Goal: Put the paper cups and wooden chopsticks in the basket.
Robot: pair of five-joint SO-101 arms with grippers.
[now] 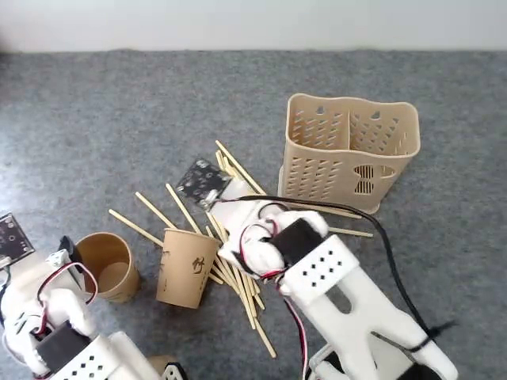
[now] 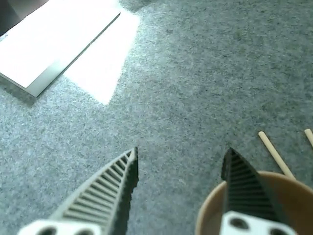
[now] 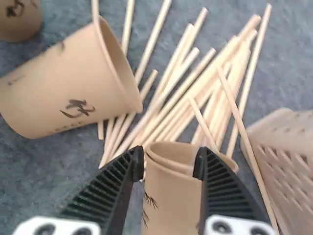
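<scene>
Tan paper and pale wood lay together on the grey table (image 1: 95,119), all of it outside the basket (image 1: 317,178); the chopsticks (image 1: 238,269) were strewn in a loose heap near the basket's foot, a few of them reaching toward its base; the tipped cup (image 1: 186,269) leaned over at the heap's edge, its mouth turned toward the sticks in the right wrist view; the upright cup (image 1: 107,269) stood just beside it, mouth up, clear of the heap; a third cup (image 3: 176,200) sat among the chopsticks, near the basket's wall.

The right gripper (image 3: 170,152) hung over that third cup with its jaws spread, one just outside the cup's wall and the other over its mouth; whether either touched the paper could not be told. The left gripper (image 2: 182,152) was at the upright cup with its jaws wide apart, one over the cup's rim and the other above bare table; two chopstick ends showed just past the cup there.

The basket stood upright, perforated, with two compartments, well apart from the upright cup; a black cable (image 1: 388,245) ran along the right arm; a white board (image 2: 58,39) lay on the table beyond the left gripper.
</scene>
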